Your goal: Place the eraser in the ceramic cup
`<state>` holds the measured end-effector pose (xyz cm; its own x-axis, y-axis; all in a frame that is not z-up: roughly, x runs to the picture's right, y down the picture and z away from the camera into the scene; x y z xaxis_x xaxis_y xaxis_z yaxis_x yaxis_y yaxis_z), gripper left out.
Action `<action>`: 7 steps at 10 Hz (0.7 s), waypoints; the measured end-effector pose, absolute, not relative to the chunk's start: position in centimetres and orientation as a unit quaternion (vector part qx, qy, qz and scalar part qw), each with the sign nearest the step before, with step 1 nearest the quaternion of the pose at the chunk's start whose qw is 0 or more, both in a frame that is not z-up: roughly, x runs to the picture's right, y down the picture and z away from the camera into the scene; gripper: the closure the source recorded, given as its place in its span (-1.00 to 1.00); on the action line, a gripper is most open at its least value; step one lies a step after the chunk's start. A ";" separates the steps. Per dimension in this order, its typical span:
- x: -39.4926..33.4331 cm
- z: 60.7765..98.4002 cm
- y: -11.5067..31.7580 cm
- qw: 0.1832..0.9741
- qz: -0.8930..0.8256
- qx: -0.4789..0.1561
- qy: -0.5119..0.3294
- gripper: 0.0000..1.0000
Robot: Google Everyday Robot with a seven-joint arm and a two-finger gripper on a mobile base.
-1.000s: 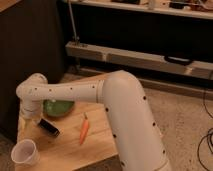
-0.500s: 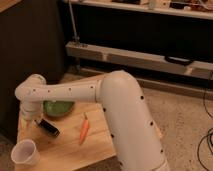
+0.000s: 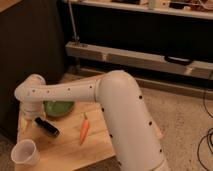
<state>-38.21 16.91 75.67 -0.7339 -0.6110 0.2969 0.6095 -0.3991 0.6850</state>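
**Gripper (image 3: pixel 30 119) low at left end of table; eraser (image 3: pixel 47 127) flat on table, outside cup**

Gripper is recorded low over the left part of the wooden table (image 3: pixel 65 150), directly beneath the rounded white wrist of the arm (image 3: pixel 75 90). It is largely masked by the wrist housing above it. Whether it is apart or together cannot be told.

The eraser is located just beside the gripper, on its right as viewed. It is laid flat on the tabletop as a slim dark bar, with the long axis running diagonally from upper left to lower right. Its upper-left end is closest to the gripper; whether the two are touching cannot be told.

The ceramic cup (image 3: pixel 25 152) is noted at the front left corner of the table, upright, with its round rim turned upward. It is placed in front of the eraser and slightly to the left, near it but apart from it.

A green bowl (image 3: pixel 58 108) is seen behind the eraser, toward the back of the table; its upper rim is partly covered by the forearm passing over it. An orange carrot (image 3: pixel 84 130) is laid to the right of the eraser, apart from it, with its length running roughly front to back.

The arm is traced from the wrist rightward across the bowl to a large white segment that fills the lower right of the view and hides the right side of the table.

Beyond the table, a speckled floor (image 3: pixel 185 120), a grey horizontal rail (image 3: pixel 130 57) against a dark backdrop, and dark cables (image 3: pixel 205 145) at the right edge are observed.
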 end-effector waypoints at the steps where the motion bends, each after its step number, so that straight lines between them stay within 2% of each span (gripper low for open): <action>1: -38.1 76.1 16.9 0.362 -0.841 -0.005 -0.402 -0.22; 7: -36.7 78.7 17.6 0.359 -0.853 -0.036 -0.377 -0.22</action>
